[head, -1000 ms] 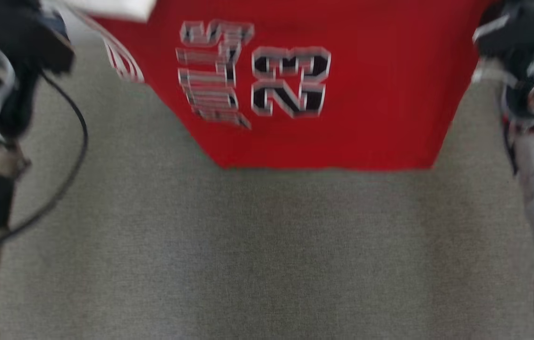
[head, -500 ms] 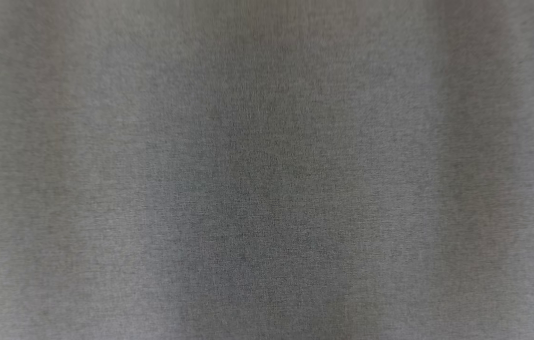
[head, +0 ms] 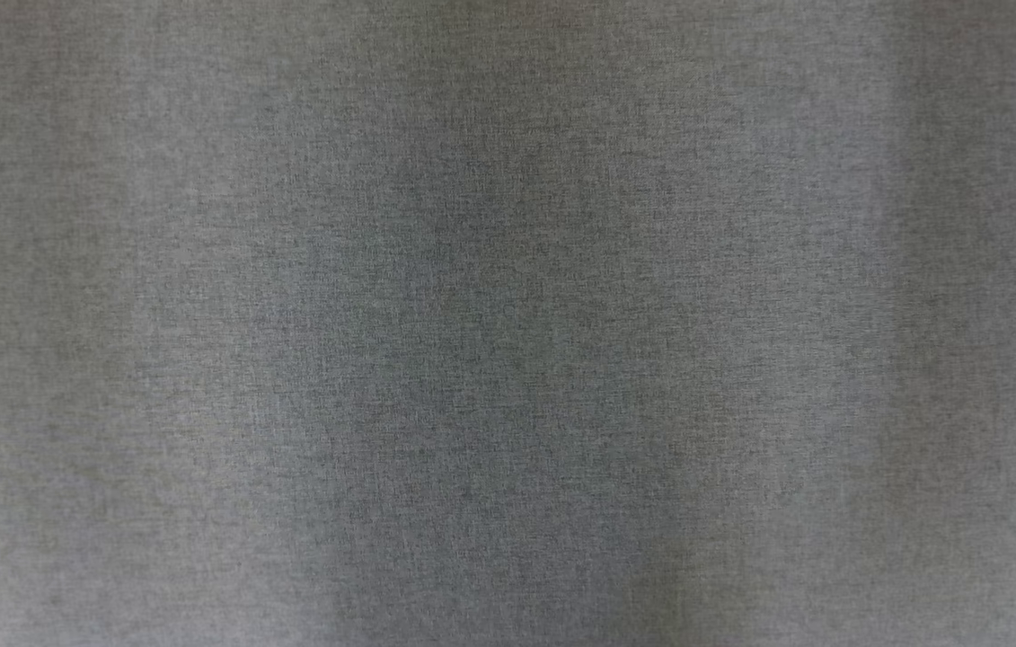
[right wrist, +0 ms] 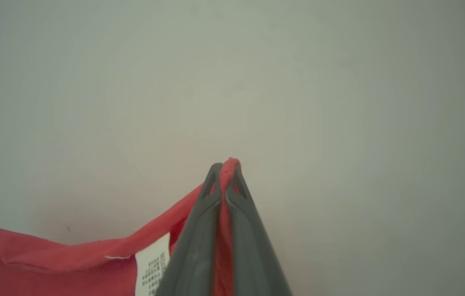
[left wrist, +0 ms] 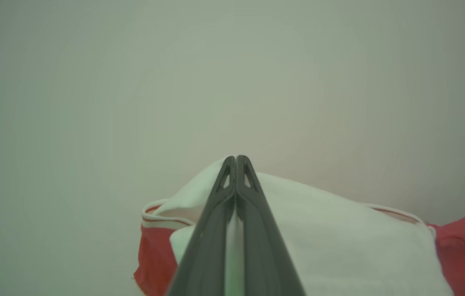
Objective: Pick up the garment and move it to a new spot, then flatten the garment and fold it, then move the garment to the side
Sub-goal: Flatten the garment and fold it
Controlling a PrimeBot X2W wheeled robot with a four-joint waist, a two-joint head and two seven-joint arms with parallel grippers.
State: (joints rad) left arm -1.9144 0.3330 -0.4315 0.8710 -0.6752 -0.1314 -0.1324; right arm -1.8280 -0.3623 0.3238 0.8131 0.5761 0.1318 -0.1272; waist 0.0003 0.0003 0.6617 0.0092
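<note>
The garment is a red jersey with white parts. In the left wrist view my left gripper (left wrist: 236,158) is shut on a white part of the garment (left wrist: 339,242), red cloth showing at both sides. In the right wrist view my right gripper (right wrist: 226,165) is shut on a red edge of the garment (right wrist: 59,263), which pokes out between the fingertips; a white care label (right wrist: 153,267) hangs beside the fingers. Both grippers hold the cloth in front of a plain pale surface.
The head view looks straight down at grey woven cloth (head: 508,323) covering the work surface, with soft shadows across it. Behind both grippers the wrist views show a bare pale surface (left wrist: 232,74).
The arms and jersey have moved out of the head camera's view: one second ago it showed the red jersey and both arms, now just grey cloth. Between half a second ago and now little differs.
</note>
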